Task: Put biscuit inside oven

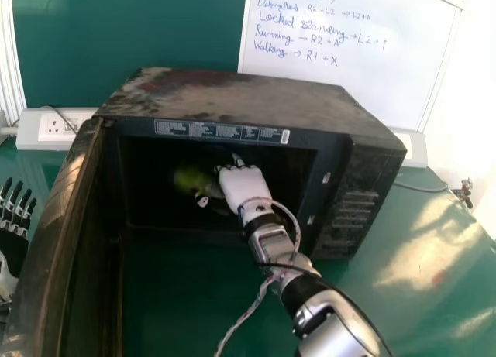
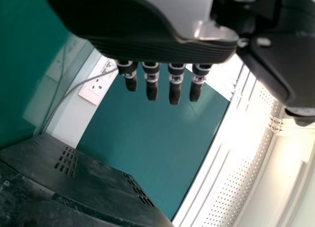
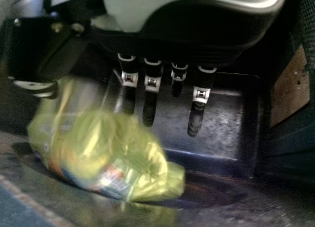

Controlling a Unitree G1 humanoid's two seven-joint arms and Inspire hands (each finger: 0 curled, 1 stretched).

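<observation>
Slanting forward, the right hand [image 1: 243, 185] hangs inside the oven [image 1: 232, 101].

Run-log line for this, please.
right hand: in oven, fingers straight | yellow-green packet: in oven, contact unclear | oven door: open | left hand: outside

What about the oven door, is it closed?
No, the oven door stands swung open at the head view's left, with the right hand inside the oven.

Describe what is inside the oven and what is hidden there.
Inside the oven are a shiny yellow-green packet and the robot's right hand, fingers straight. In the head view, the hand covers part of the interior; whatever lies directly beneath the packet cannot be seen.
</observation>
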